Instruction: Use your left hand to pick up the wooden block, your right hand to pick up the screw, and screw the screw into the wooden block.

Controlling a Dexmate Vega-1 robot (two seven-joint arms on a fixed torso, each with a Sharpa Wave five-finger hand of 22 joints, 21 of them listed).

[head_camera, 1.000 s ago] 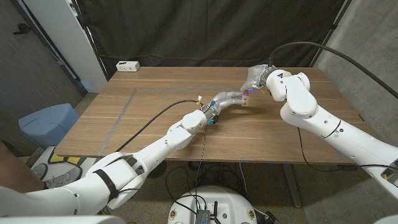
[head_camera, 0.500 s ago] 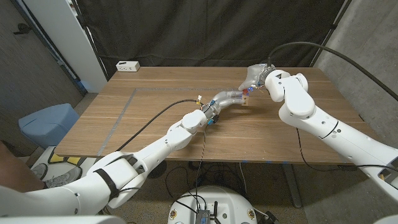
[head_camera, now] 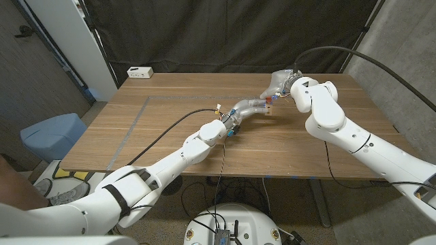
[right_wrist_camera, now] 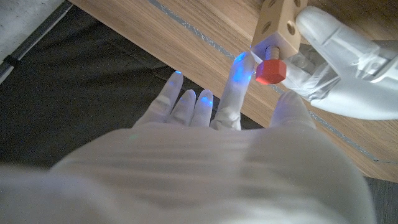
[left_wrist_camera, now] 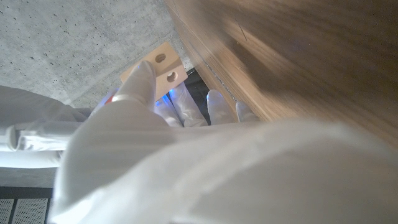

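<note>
Left hand (head_camera: 251,107) is gripping the wooden block (right_wrist_camera: 278,25) above the table's (head_camera: 136,136) far middle, turning a holed face toward the other arm, seemingly so the thread can enter. Right hand (right_wrist_camera: 249,106) is pinching the red-headed screw (right_wrist_camera: 271,70) between thumb and a fingertip; its shaft is already sitting in the block's hole. Judging by that, driving is underway, with turns remaining.

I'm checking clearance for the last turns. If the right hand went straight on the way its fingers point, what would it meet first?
Probably the red-headed screw, already at its fingertips, then the wooden block gripped by the left hand.
</note>
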